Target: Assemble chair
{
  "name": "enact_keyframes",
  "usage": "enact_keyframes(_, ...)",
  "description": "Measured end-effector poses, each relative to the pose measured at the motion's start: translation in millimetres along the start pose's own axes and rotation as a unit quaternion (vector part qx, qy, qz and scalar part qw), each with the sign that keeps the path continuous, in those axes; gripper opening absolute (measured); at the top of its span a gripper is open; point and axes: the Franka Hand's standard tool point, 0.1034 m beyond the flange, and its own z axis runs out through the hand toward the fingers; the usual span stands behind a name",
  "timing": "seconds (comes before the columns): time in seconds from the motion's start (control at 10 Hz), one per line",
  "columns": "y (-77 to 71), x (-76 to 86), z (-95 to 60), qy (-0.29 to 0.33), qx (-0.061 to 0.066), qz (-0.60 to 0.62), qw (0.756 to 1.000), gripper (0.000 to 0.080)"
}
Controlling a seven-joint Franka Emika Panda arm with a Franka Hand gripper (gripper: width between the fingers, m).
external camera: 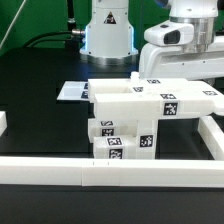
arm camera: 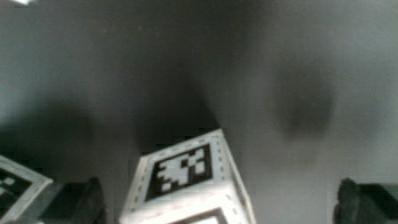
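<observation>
**Standing half-built: the chair with the arm reaching down behind it**

The chair (external camera: 140, 115) stands on the table (external camera: 40, 75) as one joined stack, with its flat slab (external camera: 150, 97) resting on tagged leg blocks (external camera: 118, 138). The gripper (external camera: 172, 66) hovers low behind the slab, jaws wide and holding nothing. The wrist view shows a tagged block (arm camera: 187, 170) between them, untouched. The lower part looks assembled. I cannot tell which parts are left to fit.

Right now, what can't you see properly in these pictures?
Wrist view: the tagged chair block is blurred, its lower part cut by the edge.
Wrist view: a second tag is cut by the edge.
Exterior view: chair parts partly hide the marker board; the arm is cut by the top edge.
</observation>
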Motion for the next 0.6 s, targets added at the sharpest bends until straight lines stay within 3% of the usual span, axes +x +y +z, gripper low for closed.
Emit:
enact_keyframes(0.3,1.8,-1.6,2.6,-0.003,-0.001,0.002,1.0,0.0648)
enact_keyframes(0.4,1.8,-2.1,3.3,-0.004,-0.001,0.002,1.0,0.0556)
enact_keyframes(0.5,2.0,-2.9,4.2,-0.005,-0.001,0.002,1.0,0.0556)
enact_keyframes(0.6,2.1,-3.7,5.3,-0.006,-0.001,0.002,1.0,0.0373)
